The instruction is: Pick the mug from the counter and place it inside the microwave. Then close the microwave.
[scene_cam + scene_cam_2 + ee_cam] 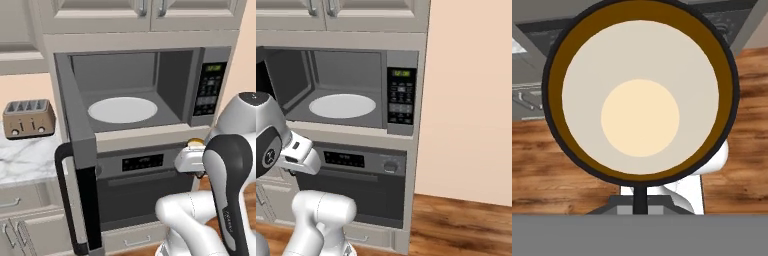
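The mug point(640, 117) sits right in front of the hand camera, mouth toward the lens, with a black wall, brown rim and pale tan inside. My gripper point(640, 199) is shut on its handle. In the left base view the mug's yellowish top point(196, 143) peeks above the white hand point(190, 161), which hangs below the front right corner of the microwave point(170, 85). The microwave stands open with its round white turntable point(122, 110) bare. The marble counter point(25, 155) lies to the left.
The microwave door point(80, 145) swings out to the left, its black handle point(64, 200) toward me. A knobbed oven point(140, 185) sits under the microwave. A toaster point(29, 118) stands on the counter. Wood floor point(461, 225) and a bare wall lie to the right.
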